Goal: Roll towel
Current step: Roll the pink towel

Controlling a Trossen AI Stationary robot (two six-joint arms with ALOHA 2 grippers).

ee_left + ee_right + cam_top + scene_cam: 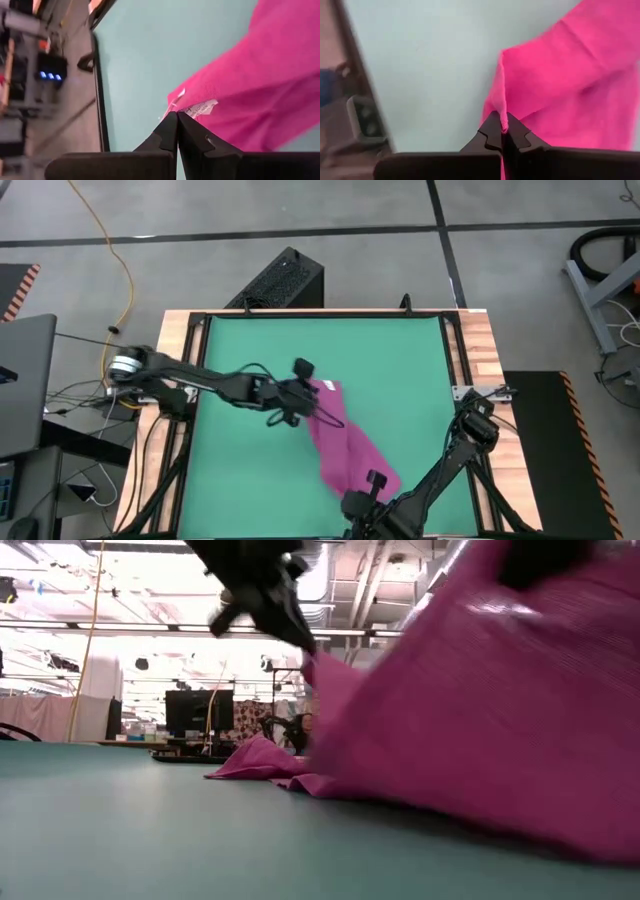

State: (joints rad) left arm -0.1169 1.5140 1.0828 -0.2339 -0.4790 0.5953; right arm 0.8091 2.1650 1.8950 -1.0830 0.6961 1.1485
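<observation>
Left gripper [177,116] pinched shut on towel [340,438] corner by its tag [199,108], right gripper [503,123] clamping another edge, green table [240,350]

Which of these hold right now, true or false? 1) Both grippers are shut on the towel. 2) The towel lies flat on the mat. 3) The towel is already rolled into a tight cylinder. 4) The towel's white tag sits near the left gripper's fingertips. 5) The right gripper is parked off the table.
1) True: the left gripper and the right gripper each pinch an edge of the towel.
2) False: part of it is lifted off the green mat, with only a part resting on it.
3) False: it hangs as a loose, draped sheet, not rolled.
4) True: the white tag lies right beside the fingertips.
5) False: it is over the mat's near edge, holding the towel.
</observation>
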